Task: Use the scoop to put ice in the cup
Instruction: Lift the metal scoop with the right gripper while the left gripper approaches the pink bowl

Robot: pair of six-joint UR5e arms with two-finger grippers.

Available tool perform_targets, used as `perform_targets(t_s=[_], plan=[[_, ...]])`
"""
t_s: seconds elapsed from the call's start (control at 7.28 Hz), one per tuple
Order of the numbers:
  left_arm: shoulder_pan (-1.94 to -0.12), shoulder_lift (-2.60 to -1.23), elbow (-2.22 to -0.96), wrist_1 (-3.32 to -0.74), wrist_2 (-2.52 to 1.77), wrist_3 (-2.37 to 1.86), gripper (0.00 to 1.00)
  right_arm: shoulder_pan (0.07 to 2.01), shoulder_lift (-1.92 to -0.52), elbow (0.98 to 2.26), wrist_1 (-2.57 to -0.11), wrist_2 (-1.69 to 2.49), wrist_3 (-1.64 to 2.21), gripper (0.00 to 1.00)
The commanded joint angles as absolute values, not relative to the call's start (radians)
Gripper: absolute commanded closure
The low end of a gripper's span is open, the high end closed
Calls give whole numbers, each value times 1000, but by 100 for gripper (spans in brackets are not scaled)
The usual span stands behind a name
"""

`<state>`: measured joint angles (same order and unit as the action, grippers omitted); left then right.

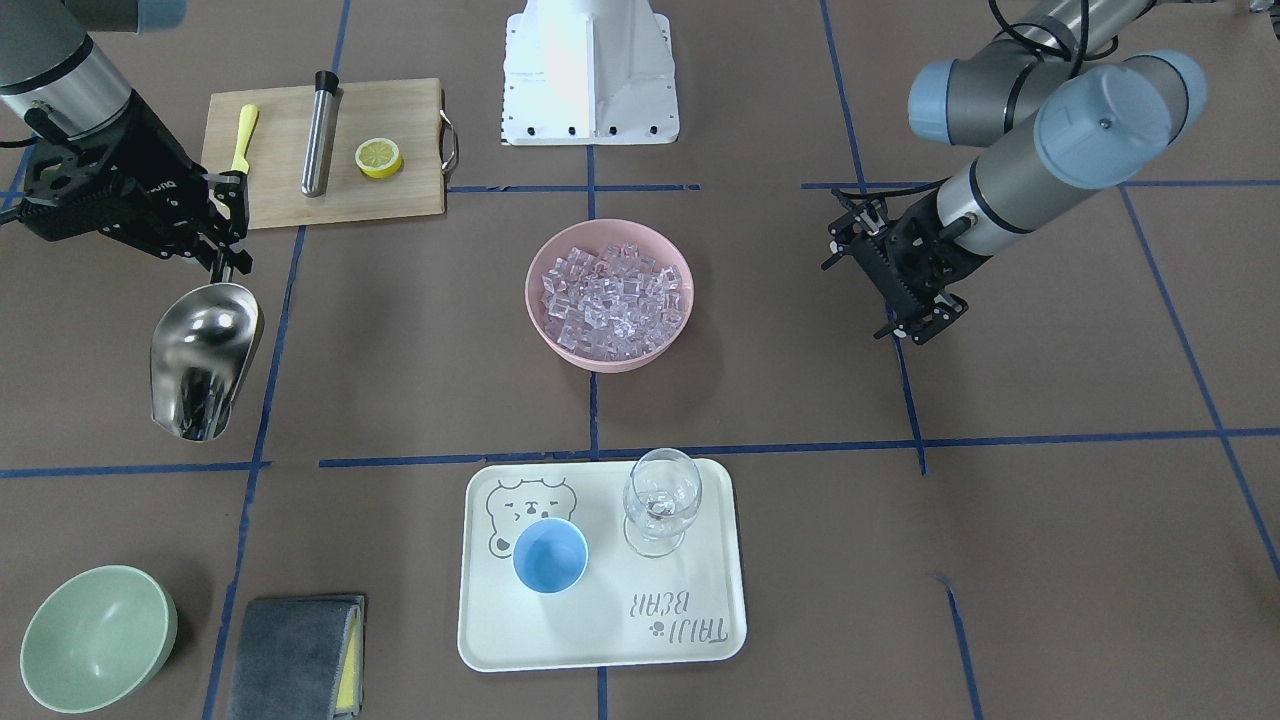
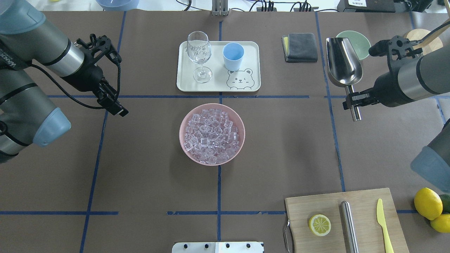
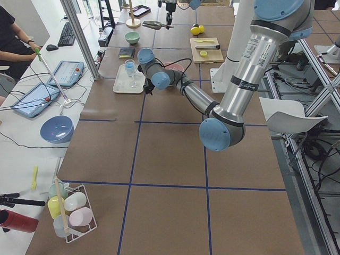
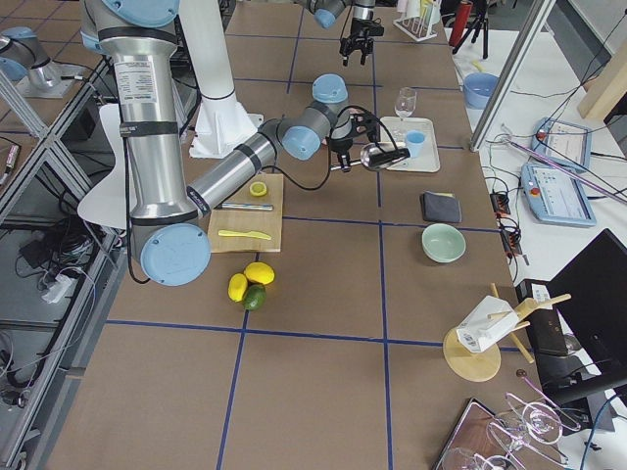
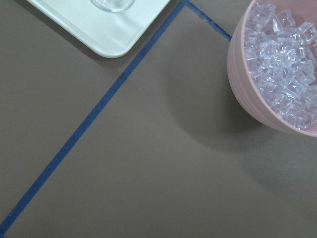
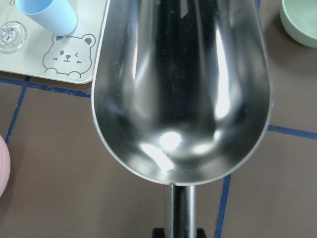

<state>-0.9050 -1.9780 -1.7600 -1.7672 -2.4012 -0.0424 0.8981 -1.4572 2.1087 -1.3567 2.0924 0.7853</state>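
Observation:
The ice (image 2: 211, 135) is a heap of clear cubes in a pink bowl (image 2: 182, 140) at mid-table, also in the front view (image 1: 612, 300) and left wrist view (image 5: 282, 64). The light-blue cup (image 2: 233, 55) stands empty on a white tray (image 2: 182, 73) beside a wine glass (image 2: 199, 52). My right gripper (image 2: 354, 100) is shut on the rod handle of the silver scoop (image 2: 344, 65), held above the table right of the tray. The trough is empty in the right wrist view (image 6: 181, 89). My left gripper (image 2: 114, 105) hovers left of the bowl, open and empty.
A pale green bowl (image 2: 352, 40) and a grey cloth (image 2: 299, 46) lie near the scoop. A cutting board (image 2: 365, 203) at the near right holds a lemon half (image 2: 320, 225), a steel cylinder (image 2: 349, 225) and a yellow knife (image 2: 383, 225). Whole lemons (image 2: 427, 203) lie beside it.

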Motion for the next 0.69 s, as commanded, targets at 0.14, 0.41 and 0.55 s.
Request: perform_targets(t_s=[0.14, 0.41, 0.55], plan=[[-902, -1993, -1761, -1775, -2395, -34, 0, 881, -1454, 2112, -1403, 2039, 547, 100], [-858, -1979, -1743, -1950, -2277, -32, 0, 873, -1456, 2121, -1419, 2005, 423, 100], [-829, -1979, -1730, -2000, -2245, -32, 0, 893, -1454, 2125, -1443, 2005, 309, 100]])
